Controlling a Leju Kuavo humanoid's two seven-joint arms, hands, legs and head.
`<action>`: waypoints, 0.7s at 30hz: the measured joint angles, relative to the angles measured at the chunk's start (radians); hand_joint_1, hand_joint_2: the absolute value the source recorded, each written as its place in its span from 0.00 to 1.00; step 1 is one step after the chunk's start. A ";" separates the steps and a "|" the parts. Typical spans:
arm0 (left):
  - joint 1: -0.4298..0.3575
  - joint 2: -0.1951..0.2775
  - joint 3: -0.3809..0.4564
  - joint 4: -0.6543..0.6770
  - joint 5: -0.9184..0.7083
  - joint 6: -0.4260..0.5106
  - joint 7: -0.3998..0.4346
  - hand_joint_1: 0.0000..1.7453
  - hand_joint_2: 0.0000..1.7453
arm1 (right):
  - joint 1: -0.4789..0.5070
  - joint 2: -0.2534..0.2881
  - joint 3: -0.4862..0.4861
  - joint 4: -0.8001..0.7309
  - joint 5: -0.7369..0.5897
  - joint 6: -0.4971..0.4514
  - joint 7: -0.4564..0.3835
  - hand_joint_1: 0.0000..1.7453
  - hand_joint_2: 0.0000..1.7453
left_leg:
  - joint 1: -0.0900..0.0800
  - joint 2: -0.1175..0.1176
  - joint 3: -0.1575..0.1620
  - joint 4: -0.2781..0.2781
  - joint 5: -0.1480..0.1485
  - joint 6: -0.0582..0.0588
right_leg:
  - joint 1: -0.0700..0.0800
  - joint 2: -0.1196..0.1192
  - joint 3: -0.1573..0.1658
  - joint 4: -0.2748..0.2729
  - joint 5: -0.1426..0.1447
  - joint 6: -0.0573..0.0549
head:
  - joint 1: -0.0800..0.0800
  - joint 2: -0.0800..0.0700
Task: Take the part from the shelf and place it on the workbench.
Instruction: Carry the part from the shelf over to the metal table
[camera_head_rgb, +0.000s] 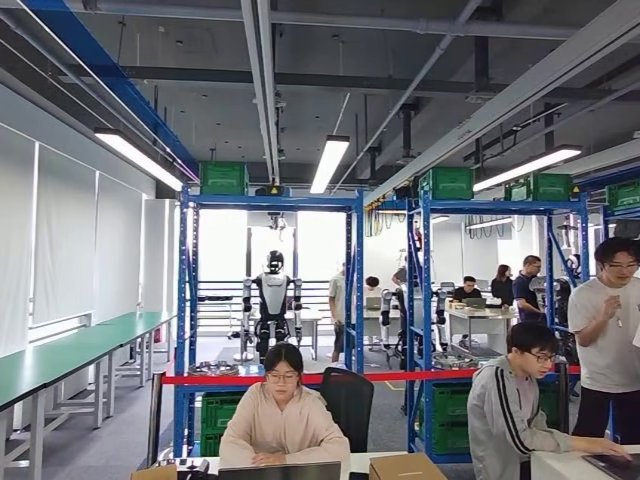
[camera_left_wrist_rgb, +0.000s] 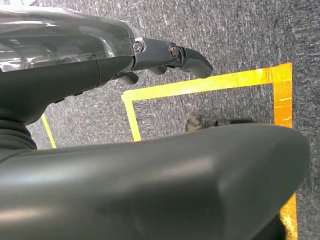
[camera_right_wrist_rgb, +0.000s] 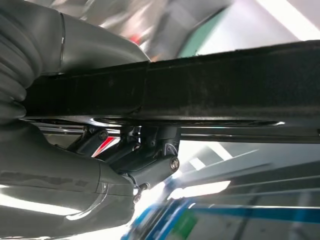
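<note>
A long black flat part (camera_right_wrist_rgb: 226, 85) crosses the right wrist view. My right hand (camera_right_wrist_rgb: 113, 165) grips it, the thumb (camera_right_wrist_rgb: 94, 45) on one side and the dark fingers (camera_right_wrist_rgb: 154, 155) curled against the other. Blurred ceiling lights and a blue beam lie behind it. My left hand (camera_left_wrist_rgb: 113, 60) hangs over the grey carpet with its fingers (camera_left_wrist_rgb: 188, 56) stretched out straight and nothing in them.
Blue shelf racks (camera_head_rgb: 355, 290) with green crates (camera_head_rgb: 223, 178) stand ahead behind a red tape barrier (camera_head_rgb: 340, 377). Green workbenches (camera_head_rgb: 75, 350) line the left wall. Two people (camera_head_rgb: 283, 415) (camera_head_rgb: 513, 410) sit at desks close in front; another (camera_head_rgb: 611, 330) stands at the right. Yellow floor tape (camera_left_wrist_rgb: 203, 82) lies below my left hand.
</note>
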 joint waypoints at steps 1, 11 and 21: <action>0.000 0.000 -0.003 0.000 -0.003 -0.001 -0.001 0.00 1.00 | -0.025 0.006 0.001 0.041 0.044 -0.022 0.022 1.00 1.00 | 0.000 0.000 -0.027 0.052 -0.014 -0.001 | 0.002 0.000 0.000 0.000 0.000 0.000 | 0.000 0.000; -0.010 -0.006 -0.047 0.000 -0.039 -0.017 -0.016 0.00 1.00 | -0.268 0.103 0.037 0.486 0.399 -0.181 0.197 1.00 1.00 | -0.002 -0.001 0.060 -0.190 0.129 0.020 | 0.008 0.002 -0.016 0.024 -0.013 0.025 | -0.001 0.000; -0.012 -0.014 -0.079 0.000 -0.050 -0.021 -0.035 0.00 1.00 | -0.370 0.184 0.121 0.929 0.713 -0.296 0.374 1.00 1.00 | 0.002 -0.007 0.072 -0.194 0.124 0.032 | 0.002 0.001 -0.068 0.106 -0.006 0.035 | -0.001 0.000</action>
